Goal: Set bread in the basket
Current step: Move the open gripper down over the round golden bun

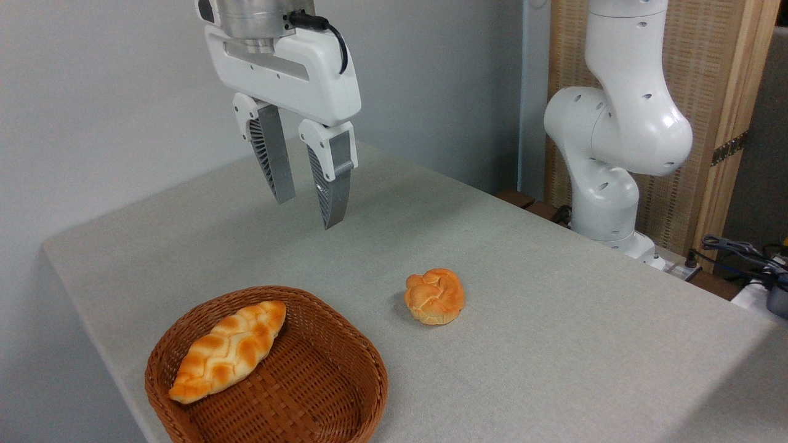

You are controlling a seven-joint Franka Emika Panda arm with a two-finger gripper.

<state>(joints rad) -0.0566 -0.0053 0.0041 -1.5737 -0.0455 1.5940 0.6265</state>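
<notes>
The bread (434, 296), a small round golden-orange bun with a knotted top, sits on the grey tablecloth near the middle of the table. To its left, at the front edge, lies the brown wicker basket (320, 381). My gripper (309, 212) hangs open and empty well above the table, behind the basket and up-left of the bun. Its two grey ribbed fingers (332, 184) point down with a clear gap between them.
A long braided oval loaf (229, 351) rests inside the basket's left half. The arm's white base (606, 203) stands at the table's far right edge, with cables (739, 249) beyond it. The table's left and front edges drop off close to the basket.
</notes>
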